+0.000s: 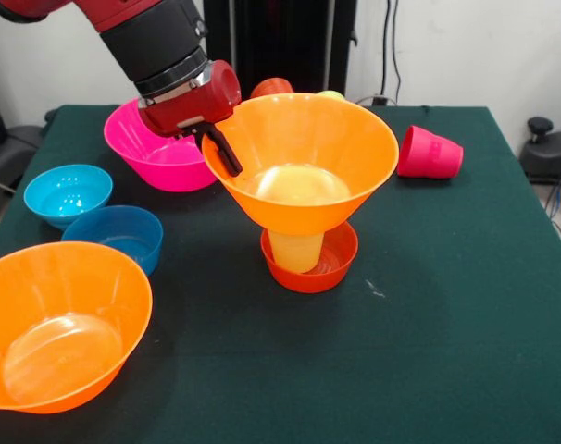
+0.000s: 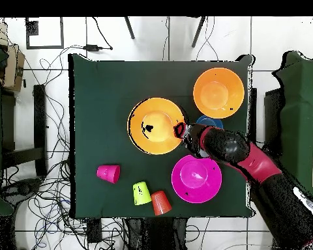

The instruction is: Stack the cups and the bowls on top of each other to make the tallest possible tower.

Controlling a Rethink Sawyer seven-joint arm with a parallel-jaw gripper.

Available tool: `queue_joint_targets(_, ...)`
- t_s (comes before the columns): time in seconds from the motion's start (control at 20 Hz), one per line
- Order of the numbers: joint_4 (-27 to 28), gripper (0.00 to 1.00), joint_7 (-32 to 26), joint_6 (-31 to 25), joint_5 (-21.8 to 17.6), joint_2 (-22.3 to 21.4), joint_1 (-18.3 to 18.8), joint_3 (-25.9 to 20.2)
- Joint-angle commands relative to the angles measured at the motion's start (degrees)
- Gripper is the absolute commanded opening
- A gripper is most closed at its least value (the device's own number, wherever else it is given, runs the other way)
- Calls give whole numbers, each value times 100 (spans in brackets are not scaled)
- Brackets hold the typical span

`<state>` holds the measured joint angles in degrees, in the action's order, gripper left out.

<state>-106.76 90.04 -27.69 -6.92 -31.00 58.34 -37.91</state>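
A large orange bowl (image 1: 304, 139) (image 2: 156, 125) rests on a pale yellow cup (image 1: 296, 248), which stands in a small red-orange bowl (image 1: 331, 264). My gripper (image 1: 225, 153) (image 2: 180, 132) is at this bowl's rim, shut on it, with one black finger (image 1: 227, 157) down the inner wall. A second large orange bowl (image 1: 63, 324) (image 2: 218, 92) sits apart. The magenta bowl (image 1: 160, 153) (image 2: 196, 178), light blue bowl (image 1: 68, 194) and darker blue bowl (image 1: 114, 236) (image 2: 210, 121) stand on the table. The red-pink cup (image 1: 429, 153) (image 2: 108, 173) lies on its side.
A lime green cup (image 1: 331, 94) (image 2: 141, 193) and an orange cup (image 1: 271, 88) (image 2: 161, 202) sit side by side near the table's edge (image 2: 152, 216), mostly hidden behind the raised bowl in the front view. The table is covered in dark green cloth (image 1: 447, 305).
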Motion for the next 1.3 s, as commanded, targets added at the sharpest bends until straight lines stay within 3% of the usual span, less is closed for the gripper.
queue_joint_targets(0.05, -36, 0, -17, 226, -385, 278, -110, -135)
queue_joint_targets(0.65, -40, 0, -60, 238, -395, 307, -82, -178)
queue_joint_targets(0.7, -44, 100, -62, 242, -396, 307, -79, -181)
queue_joint_targets(1.3, -77, 100, -78, 252, -422, 339, -17, -249)
